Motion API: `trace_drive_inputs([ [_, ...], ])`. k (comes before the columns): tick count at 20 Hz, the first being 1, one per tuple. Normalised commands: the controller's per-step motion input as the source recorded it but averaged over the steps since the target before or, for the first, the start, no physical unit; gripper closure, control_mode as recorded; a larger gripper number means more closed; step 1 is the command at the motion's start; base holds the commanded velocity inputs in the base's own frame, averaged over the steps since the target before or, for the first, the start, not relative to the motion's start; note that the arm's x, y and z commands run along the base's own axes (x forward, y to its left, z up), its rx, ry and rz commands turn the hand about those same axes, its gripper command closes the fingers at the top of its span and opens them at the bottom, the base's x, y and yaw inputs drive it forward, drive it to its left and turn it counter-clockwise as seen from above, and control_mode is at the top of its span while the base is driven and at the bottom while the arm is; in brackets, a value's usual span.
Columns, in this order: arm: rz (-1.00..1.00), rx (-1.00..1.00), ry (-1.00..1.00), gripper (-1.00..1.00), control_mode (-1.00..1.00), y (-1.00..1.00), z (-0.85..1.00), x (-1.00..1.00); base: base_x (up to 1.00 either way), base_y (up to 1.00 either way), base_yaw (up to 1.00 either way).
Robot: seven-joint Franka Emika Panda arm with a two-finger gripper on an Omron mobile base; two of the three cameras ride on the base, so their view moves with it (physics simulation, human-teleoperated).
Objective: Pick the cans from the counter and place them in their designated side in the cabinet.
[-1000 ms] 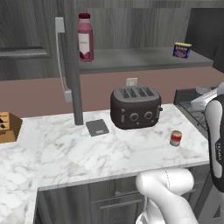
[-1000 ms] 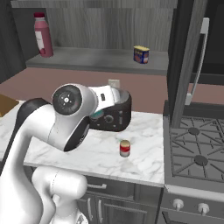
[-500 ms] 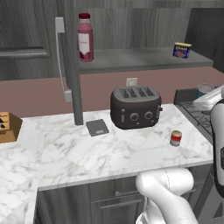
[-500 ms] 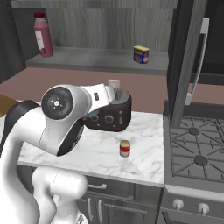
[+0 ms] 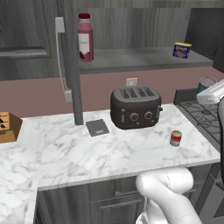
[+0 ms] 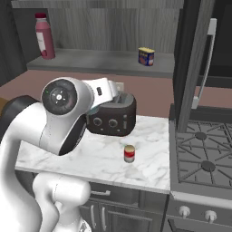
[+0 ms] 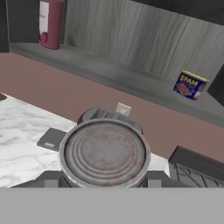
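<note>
My gripper (image 7: 104, 181) is shut on the teal-blue can (image 7: 105, 153), whose tan ribbed top faces the hand camera. In the left base view that can (image 5: 204, 83) hangs at the right edge, well above the counter (image 5: 87, 153) and below shelf height. The red can (image 5: 176, 138) with a white band stands upright on the counter near its right front corner, also (image 6: 129, 153). The cabinet shelf (image 5: 131, 61) lies ahead and higher, its door (image 5: 72, 65) swung open.
A dark toaster (image 5: 134, 107) sits under the shelf, with a small dark square (image 5: 97, 127) beside it. On the shelf stand a tall dark-red bottle (image 5: 85, 37) and a blue tin (image 5: 181, 50). The stove (image 6: 204, 158) is right of the counter. A knife block (image 5: 6, 127) is far left.
The arm has swung and the hand with the teal-blue can has risen a little at the right edge of the left base view. The red can has not moved.
</note>
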Motion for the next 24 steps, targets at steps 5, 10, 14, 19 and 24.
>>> trace_drive_inputs([
  [5, 0.02, 0.00, 0.00, 1.00, -1.00, 0.10, 0.06, 0.00, 0.00, 0.00, 0.00],
  [10, 0.00, 0.01, 0.00, 1.00, -1.00, 0.06, 0.03, 0.08, 0.00, 0.00, 0.00],
  [14, 0.00, 0.00, 0.00, 1.00, -1.00, 0.00, 0.10, 0.00, 0.00, 0.00, 0.00],
  [19, 0.00, 0.00, 0.00, 1.00, -1.00, 0.00, 0.12, 0.02, 0.00, 0.00, 0.00],
  [24, 0.00, 0.01, 0.00, 1.00, -1.00, 0.00, 0.11, 0.06, 0.00, 0.00, 0.00],
])
